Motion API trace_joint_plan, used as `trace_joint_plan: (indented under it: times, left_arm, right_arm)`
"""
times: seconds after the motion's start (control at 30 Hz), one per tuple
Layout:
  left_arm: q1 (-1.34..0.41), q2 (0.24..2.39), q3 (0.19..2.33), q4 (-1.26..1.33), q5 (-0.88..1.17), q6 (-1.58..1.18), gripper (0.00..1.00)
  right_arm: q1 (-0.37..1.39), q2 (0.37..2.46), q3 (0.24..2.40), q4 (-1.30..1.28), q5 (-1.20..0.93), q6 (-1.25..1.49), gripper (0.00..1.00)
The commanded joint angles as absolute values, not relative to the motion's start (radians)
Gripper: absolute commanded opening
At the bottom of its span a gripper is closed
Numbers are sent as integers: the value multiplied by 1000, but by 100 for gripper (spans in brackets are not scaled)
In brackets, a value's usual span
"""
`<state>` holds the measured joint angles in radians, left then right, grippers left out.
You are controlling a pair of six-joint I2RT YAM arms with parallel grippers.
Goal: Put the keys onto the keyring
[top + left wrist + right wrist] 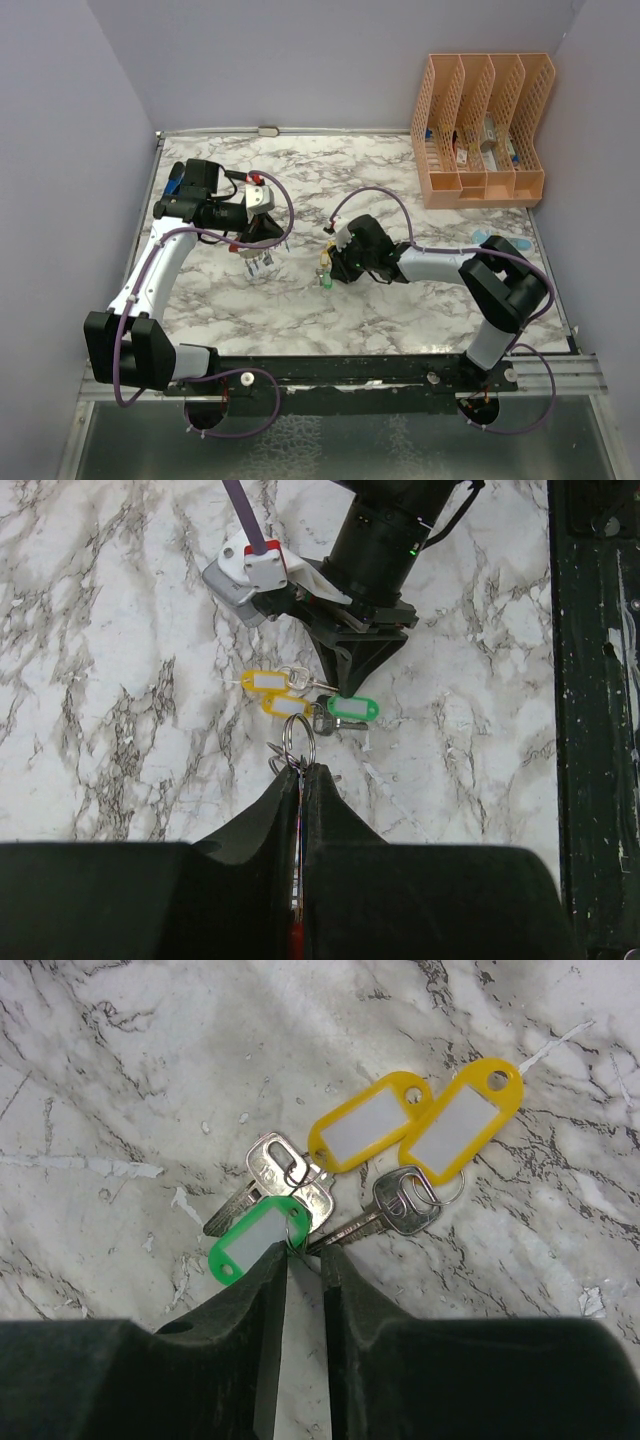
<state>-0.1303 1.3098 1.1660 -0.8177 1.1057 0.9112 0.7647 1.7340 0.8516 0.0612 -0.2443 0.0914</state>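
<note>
Left claw (300, 772) pinches the keyring (297, 830); right claw (303, 1250), narrowly parted, meets the keys (285, 1175), orange organizer (480, 120) far off.

Left arm (155, 268), right arm (430, 265): white link shells, bulky black joints. Purple cable (243, 510) along each, plugged into a white-red connector (262, 565). Fingers (255, 830) matte black, wedge-tapered. Green LED (412, 550) on right wrist.

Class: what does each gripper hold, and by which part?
Left gripper pinches the keyring below its silver end. Right gripper straddles the green tag's ring; grip uncertain.
</note>
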Motion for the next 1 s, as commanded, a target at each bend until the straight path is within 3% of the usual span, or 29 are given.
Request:
trace_joint_plan:
  times: [0.0,0.37,0.63,0.97]
  left_arm:
    - [-124,1308,1189,-803,1117,908,0]
    - [-123,1308,1188,-795,1122,901,0]
    - [-123,1312,1183,-792,1121,902,0]
    - [-126,1308,1172,-805,1112,944,0]
  right_arm:
    - [769,1746,872,87,-236,72,23]
    - [776,1760,889,89,-244,70,19]
    - [778,1768,901,81,-245,64,3]
    - [778,1506,931,13,-308,51,1]
